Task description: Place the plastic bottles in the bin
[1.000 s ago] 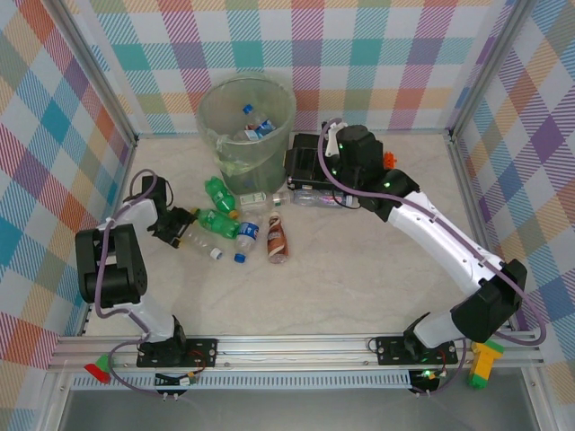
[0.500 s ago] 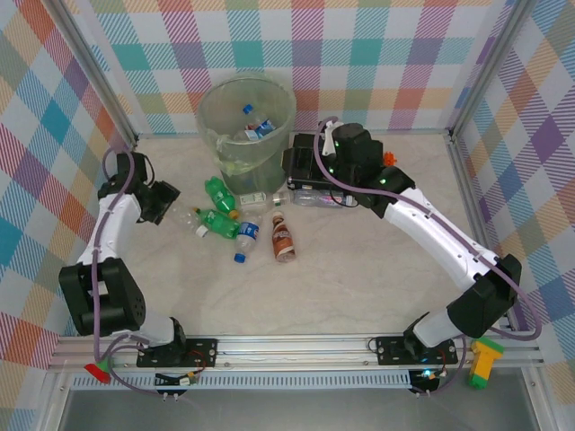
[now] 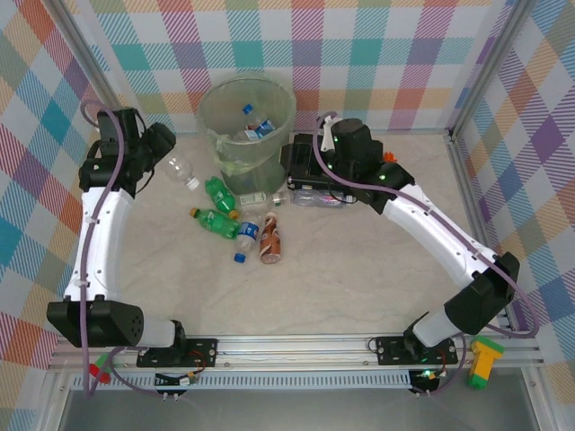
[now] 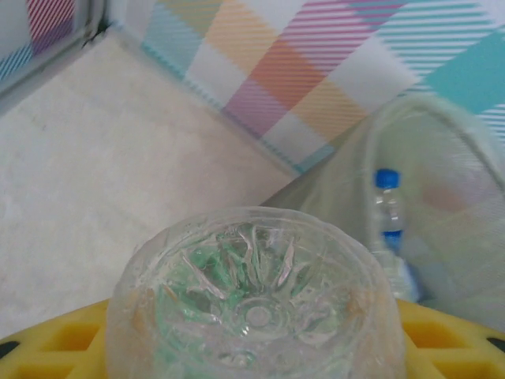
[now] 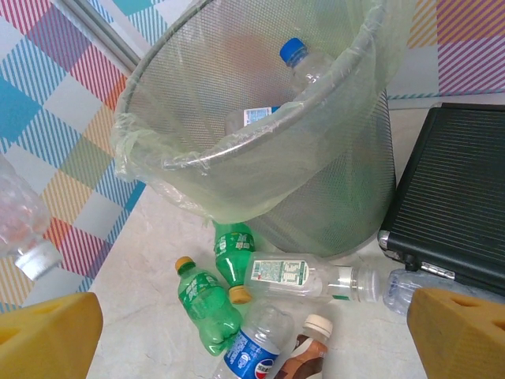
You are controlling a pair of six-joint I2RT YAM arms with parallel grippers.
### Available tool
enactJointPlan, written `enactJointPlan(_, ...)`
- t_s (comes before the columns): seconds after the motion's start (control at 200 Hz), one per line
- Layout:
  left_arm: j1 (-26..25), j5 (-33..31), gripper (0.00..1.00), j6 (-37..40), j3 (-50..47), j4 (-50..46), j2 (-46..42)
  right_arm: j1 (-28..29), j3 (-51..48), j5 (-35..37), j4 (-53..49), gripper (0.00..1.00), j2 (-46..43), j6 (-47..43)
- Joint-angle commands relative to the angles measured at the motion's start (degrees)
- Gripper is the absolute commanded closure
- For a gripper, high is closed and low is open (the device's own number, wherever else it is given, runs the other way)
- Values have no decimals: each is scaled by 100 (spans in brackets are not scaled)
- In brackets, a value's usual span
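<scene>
Bin (image 3: 247,121) first: tall round grey-green mesh basket w/ a clear liner bag over the rim, upright at 12 o'clock on the table (image 3: 377,269). Inside it you've got a few clear bottles (image 5: 304,67), one w/ a blue cap.

Black case (image 3: 304,162) lies flat at approx 4 o'clock of the bin, just beside it.

Loose bottles lie at 6 o'clock of the bin: two green ones (image 3: 218,206), a blue-label one (image 3: 246,239), a brown one (image 3: 270,240) w/ a white cap, and a clear labelled one (image 3: 256,197) at the bin's foot.

Your left gripper (image 3: 162,160) is closed part way on a clear bottle (image 3: 182,171), gripped near its base, white cap pointing to 4 o'clock. It's at 8 o'clock of the bin, outside the rim.

Your right gripper (image 5: 252,335) is spread wide, nothing between its yellow fingers (image 5: 47,335), over the case facing the bin.
</scene>
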Motion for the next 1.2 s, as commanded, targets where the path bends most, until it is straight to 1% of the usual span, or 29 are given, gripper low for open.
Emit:
enactJointPlan(0.0, -252, -434, 42, 564, 420, 579, 190, 46, 235, -37, -96, 1, 29, 48)
enactJointPlan(0.225, -562, -478, 43, 957, 877, 1520, 670, 47, 339, 5, -183, 1, 29, 37)
enactJointPlan(0.48, -810, -587, 44, 1609, 1638, 2265, 1605, 56, 387, 139, -283, 1, -14, -7)
enactJointPlan(0.505, -834, -560, 44, 1632, 1688, 2520, 1693, 56, 377, 148, -289, 1, -18, 0)
enactJointPlan(0.58, -864, -548, 44, 1747, 1885, 2781, 1987, 63, 367, 158, -301, 1, -49, 9)
enactJointPlan(0.715, -964, -669, 44, 2206, 2441, 2836, 2581, 65, 368, 226, -311, 1, -120, -8)
enactJointPlan(0.865, -1042, -800, 44, 2661, 2679, 3004, 2984, 65, 350, 312, -349, 1, -199, -27)
enactJointPlan(1.195, -1140, -792, 44, 2771, 2638, 3119, 3264, 65, 288, 367, -323, 1, -199, -40)
